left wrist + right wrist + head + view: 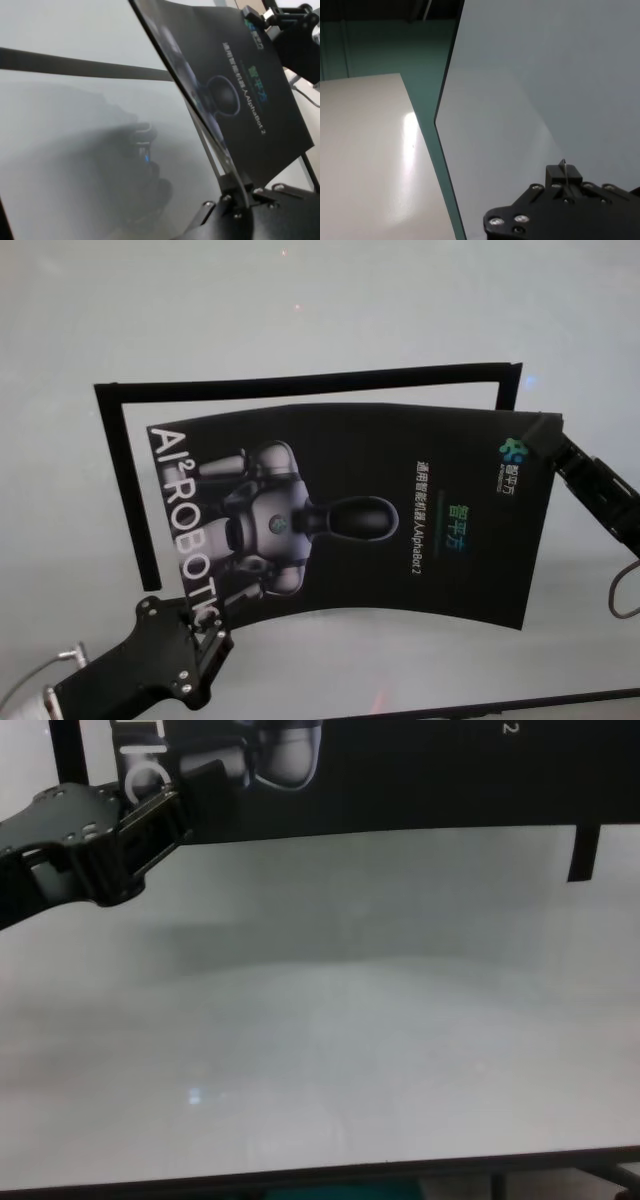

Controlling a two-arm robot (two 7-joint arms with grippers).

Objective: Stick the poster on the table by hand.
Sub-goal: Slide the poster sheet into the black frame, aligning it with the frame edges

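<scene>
— Poster (350, 510) placement: where do you see it?

— You have it held up off the table (300, 300), bowed, in front of the black strip frame (125, 470). Your left gripper (205, 632) is clenched on its near corner by the white letters; your right gripper (535, 435) pinches the far corner by the logo.

— Anything only one view gives you?

— Your right wrist view shows the sheet edge-on in the right gripper (564, 175). Your chest view shows bare table under the poster (400, 770).

— Its look?

— Glossy black, grey robot figure, "AlphaBot 2" text.
</scene>
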